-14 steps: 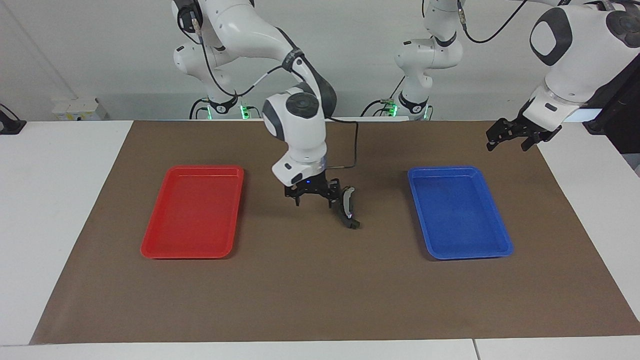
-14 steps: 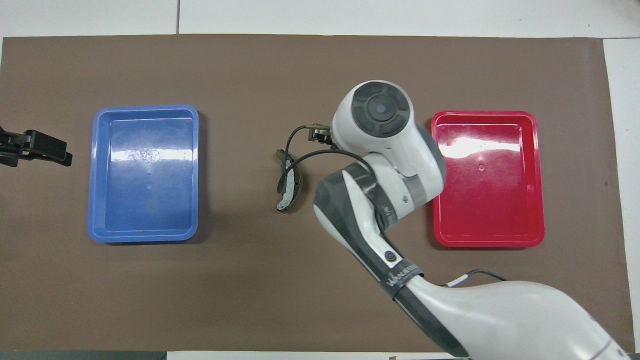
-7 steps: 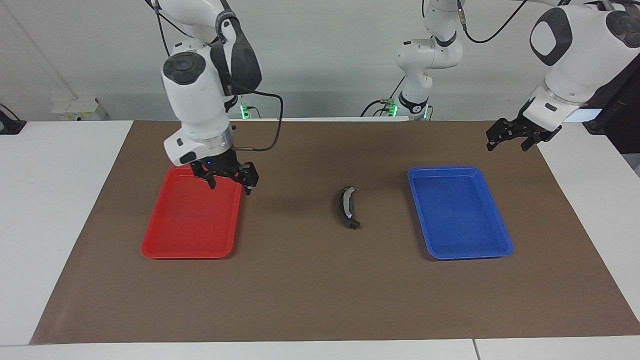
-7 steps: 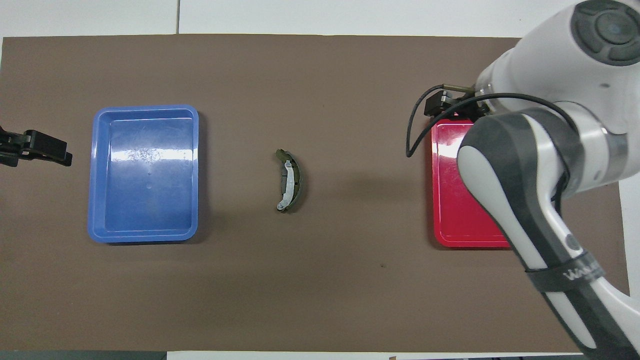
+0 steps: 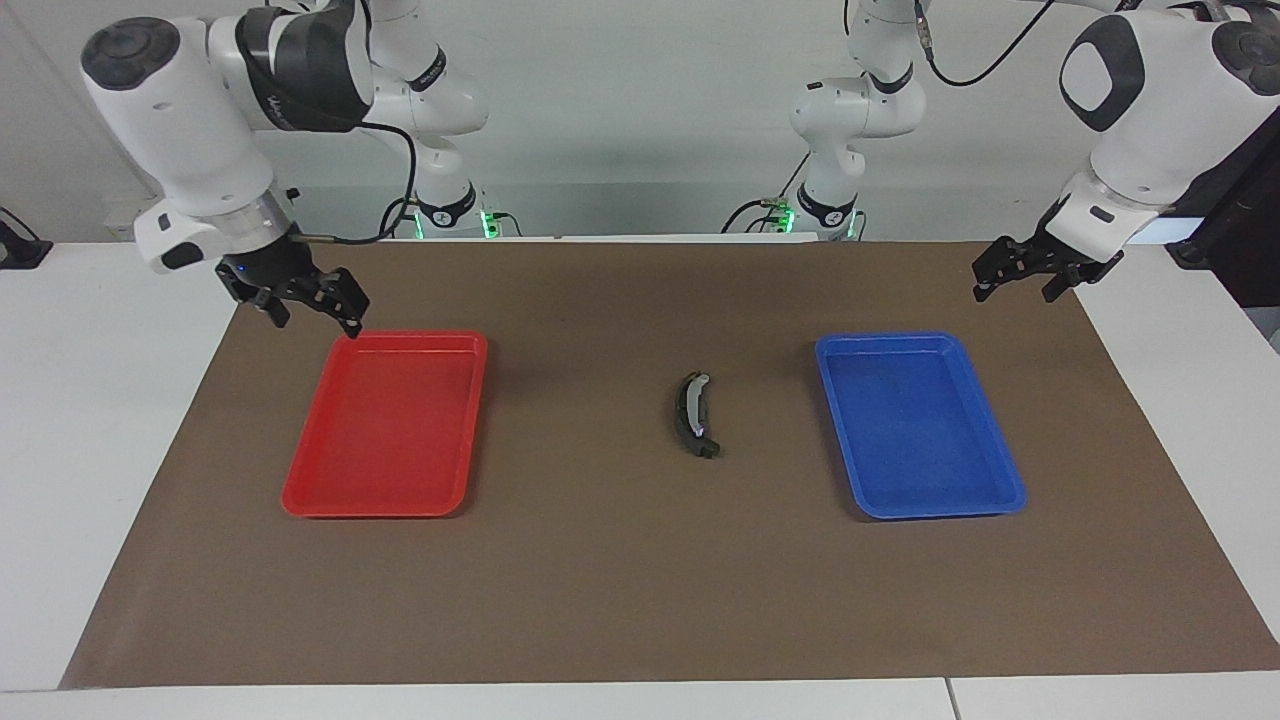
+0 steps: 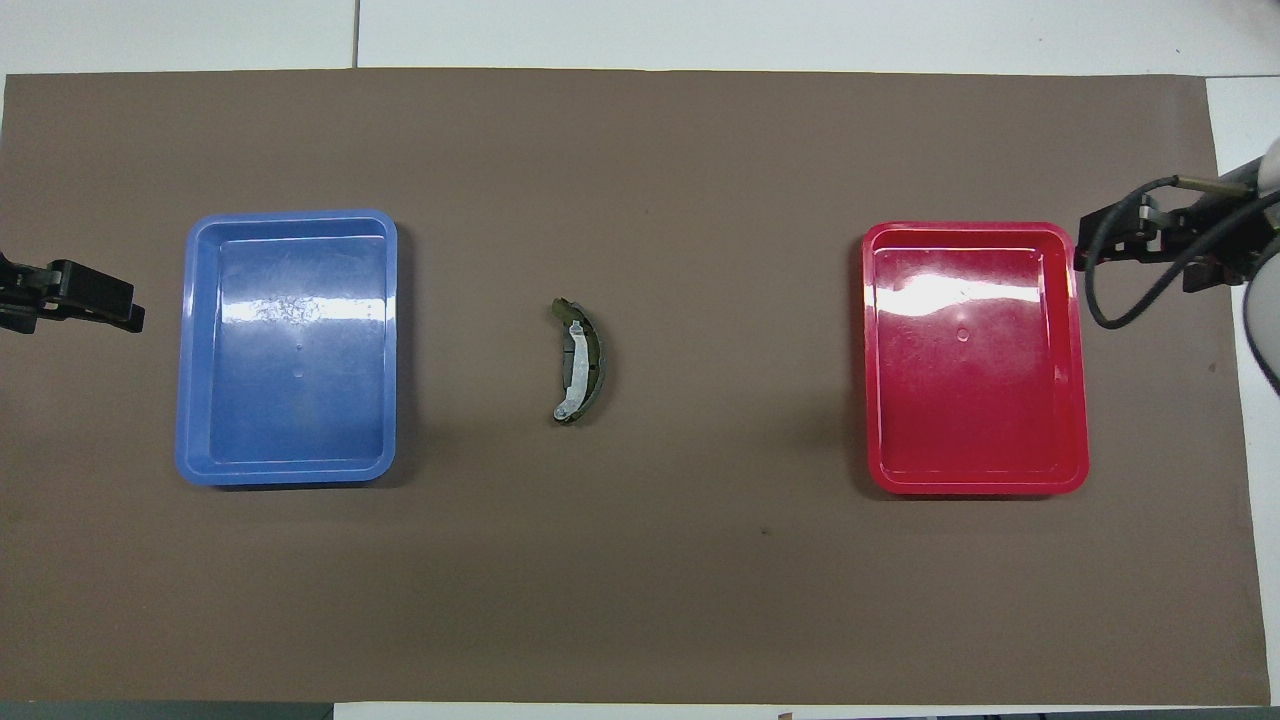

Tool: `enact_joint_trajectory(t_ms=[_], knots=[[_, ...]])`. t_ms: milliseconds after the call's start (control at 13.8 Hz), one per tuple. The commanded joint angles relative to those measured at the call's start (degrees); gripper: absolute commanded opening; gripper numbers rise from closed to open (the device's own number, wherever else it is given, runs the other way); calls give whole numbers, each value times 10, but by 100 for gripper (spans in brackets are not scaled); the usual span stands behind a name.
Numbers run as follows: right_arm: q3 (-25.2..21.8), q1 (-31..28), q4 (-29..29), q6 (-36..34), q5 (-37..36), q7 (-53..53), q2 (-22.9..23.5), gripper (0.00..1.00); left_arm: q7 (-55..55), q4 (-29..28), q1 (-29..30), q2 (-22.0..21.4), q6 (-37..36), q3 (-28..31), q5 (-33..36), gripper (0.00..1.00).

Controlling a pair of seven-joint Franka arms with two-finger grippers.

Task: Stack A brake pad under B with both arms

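B, the curved crescent brake piece with the silvery metal edge [image 5: 693,414], lies on the brown mat midway between the two trays; it also shows in the overhead view [image 6: 579,361]. The small flat A brake pad does not show as a separate thing; it is hidden. My right gripper [image 5: 312,318] is open and empty, up over the mat by the red tray's corner toward the right arm's end. My left gripper [image 5: 1015,293] is open and empty, and waits over the mat beside the blue tray at the left arm's end.
An empty red tray [image 5: 300,495] [image 6: 1078,360] lies toward the right arm's end. An empty blue tray [image 5: 1005,478] [image 6: 188,350] lies toward the left arm's end. The brown mat [image 5: 620,580] covers most of the white table.
My right gripper has left the crescent piece, risen and swung across the red tray to its own end of the mat. The crescent piece stays put. The left arm has not moved.
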Motion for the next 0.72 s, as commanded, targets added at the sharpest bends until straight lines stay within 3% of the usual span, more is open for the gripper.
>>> enact_joint_trajectory(t_ms=[0,217,361,651], knots=[[22,-39,-17,-34,-9,-33,-43,100,4,-15,2,-14,5,0,0,100],[24,-55,-27,-53,-9,-49,-65,100,4,-14,2,-14,5,0,0,100],[26,-55,-8,-84,-8,-43,-62,100,4,-14,3,-14,5,0,0,100],[28,-46,10,-71,-11,-44,-45,100,4,-15,2,-14,6,0,0,100]])
